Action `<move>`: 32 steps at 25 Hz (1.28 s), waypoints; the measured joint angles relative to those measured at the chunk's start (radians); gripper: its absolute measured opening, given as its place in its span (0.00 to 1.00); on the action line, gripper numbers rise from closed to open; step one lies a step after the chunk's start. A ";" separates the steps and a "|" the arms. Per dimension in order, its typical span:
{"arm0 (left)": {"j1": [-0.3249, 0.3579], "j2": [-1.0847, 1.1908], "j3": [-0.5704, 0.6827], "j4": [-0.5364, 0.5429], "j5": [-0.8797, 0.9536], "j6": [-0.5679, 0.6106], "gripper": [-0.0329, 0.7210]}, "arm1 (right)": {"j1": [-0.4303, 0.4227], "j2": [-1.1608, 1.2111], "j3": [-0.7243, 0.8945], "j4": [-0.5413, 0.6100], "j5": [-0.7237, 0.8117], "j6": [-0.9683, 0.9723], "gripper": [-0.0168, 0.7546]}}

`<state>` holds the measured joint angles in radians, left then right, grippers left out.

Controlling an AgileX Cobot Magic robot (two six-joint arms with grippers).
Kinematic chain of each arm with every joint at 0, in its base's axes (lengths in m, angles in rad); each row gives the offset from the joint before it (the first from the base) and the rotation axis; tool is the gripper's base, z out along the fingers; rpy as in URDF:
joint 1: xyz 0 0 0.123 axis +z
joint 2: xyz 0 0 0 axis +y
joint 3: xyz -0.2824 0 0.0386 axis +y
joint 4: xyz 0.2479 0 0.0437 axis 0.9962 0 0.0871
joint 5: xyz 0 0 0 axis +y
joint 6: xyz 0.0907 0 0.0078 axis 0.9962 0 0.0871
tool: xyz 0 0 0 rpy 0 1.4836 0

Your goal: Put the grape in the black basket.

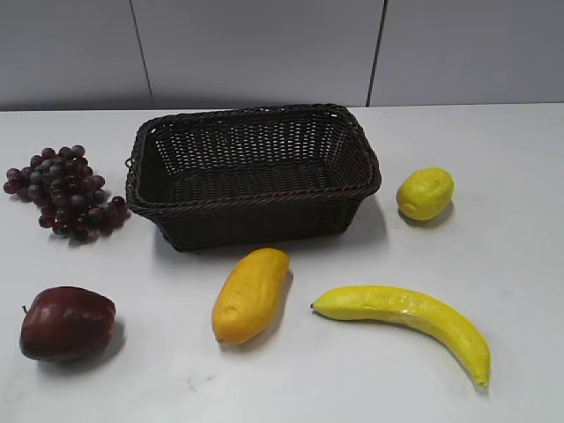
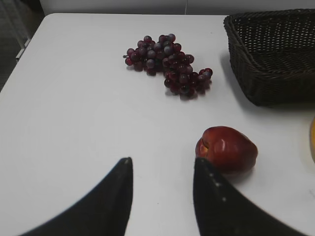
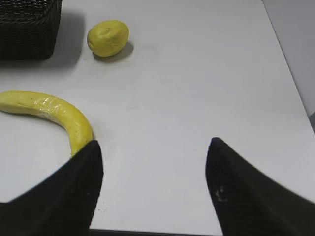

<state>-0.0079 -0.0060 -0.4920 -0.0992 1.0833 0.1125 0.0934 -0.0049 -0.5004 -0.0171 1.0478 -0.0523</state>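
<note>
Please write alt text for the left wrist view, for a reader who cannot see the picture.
A bunch of dark purple-red grapes lies on a white table, left of a black woven basket at the top right edge. A dark red apple sits nearer the camera, just beyond the open, empty left hand.

Grape [image 1: 62, 191] dark purple-red; black basket [image 1: 256, 172] woven brown-black; apple [image 1: 67, 322] dark red; banana [image 1: 410, 317] yellow.

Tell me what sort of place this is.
Probably a lab or test bench, not a kitchen: a bare white table against plain grey wall panels, with glossy, fake-looking fruit such as the grape and banana laid out around a black basket.
</note>
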 joint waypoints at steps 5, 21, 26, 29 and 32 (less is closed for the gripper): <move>0.000 0.000 0.000 -0.002 0.000 0.000 0.62 | 0.000 0.000 0.000 0.000 0.000 0.000 0.67; 0.000 0.481 -0.061 -0.097 -0.146 0.000 0.62 | 0.000 0.000 0.000 0.000 -0.001 0.000 0.67; 0.000 0.737 -0.088 -0.122 -0.325 0.015 0.62 | 0.000 0.000 0.000 0.000 -0.001 0.000 0.67; 0.000 0.882 -0.113 -0.125 -0.418 0.029 0.62 | 0.000 0.000 0.000 0.000 -0.001 0.000 0.67; 0.000 1.027 -0.168 -0.124 -0.461 0.031 0.62 | 0.000 0.000 0.000 0.000 -0.001 0.000 0.67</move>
<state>-0.0079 1.0205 -0.6605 -0.2235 0.6223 0.1440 0.0934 -0.0049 -0.5004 -0.0171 1.0469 -0.0523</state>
